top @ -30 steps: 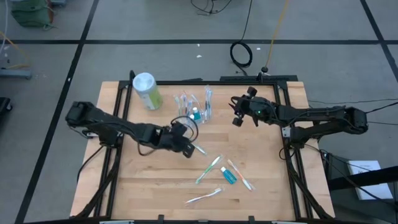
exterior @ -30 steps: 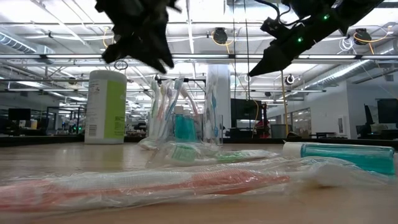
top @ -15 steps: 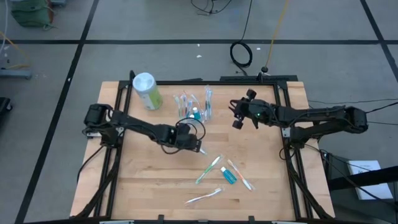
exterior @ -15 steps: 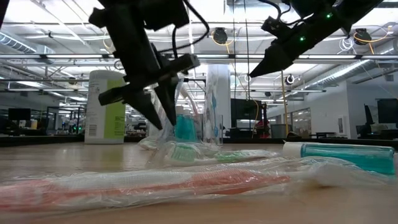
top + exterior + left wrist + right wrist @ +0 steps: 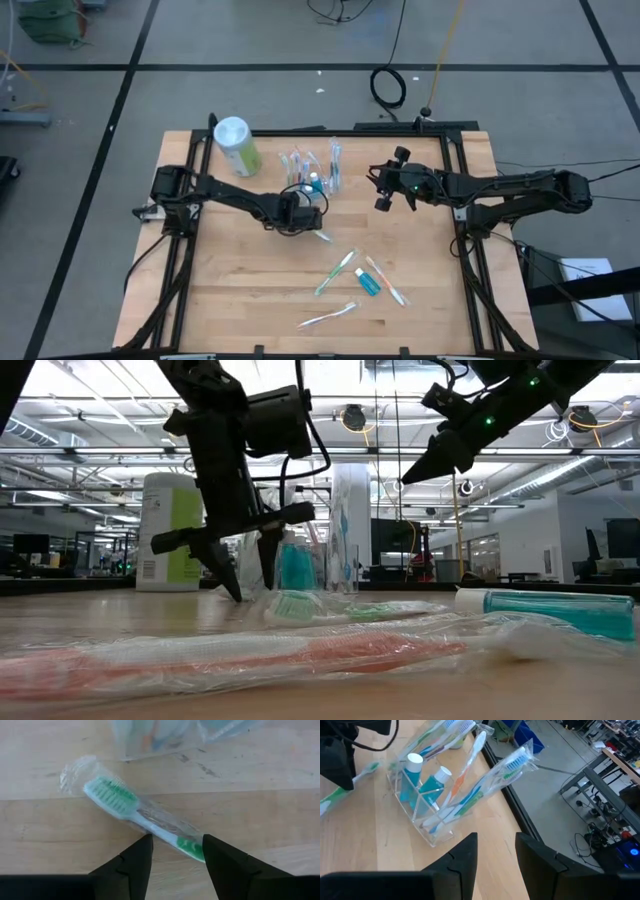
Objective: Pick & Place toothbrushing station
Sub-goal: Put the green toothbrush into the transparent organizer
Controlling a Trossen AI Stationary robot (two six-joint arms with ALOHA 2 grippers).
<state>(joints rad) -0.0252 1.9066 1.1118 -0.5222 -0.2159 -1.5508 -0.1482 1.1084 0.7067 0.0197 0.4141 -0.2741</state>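
The toothbrushing station (image 5: 315, 172), a clear holder with toothbrushes and blue white-capped tubes, stands on its base at the table's far middle; it also shows in the right wrist view (image 5: 435, 795). My left gripper (image 5: 303, 213) is open, low over the table just near of the holder. Its fingers stand on either side of the handle of a wrapped green-and-white toothbrush (image 5: 140, 815) that lies flat on the wood. My right gripper (image 5: 384, 192) is open and empty, raised to the right of the holder.
A green canister with a white lid (image 5: 236, 146) stands at the far left. Several wrapped toothbrushes and a blue tube (image 5: 366, 283) lie loose on the near middle of the table. Bare wood shows at the near left.
My left gripper has gone toward the table's far edge and down, from well above the table to just over the wrapped toothbrush beside the holder. Its fingers have opened wider.
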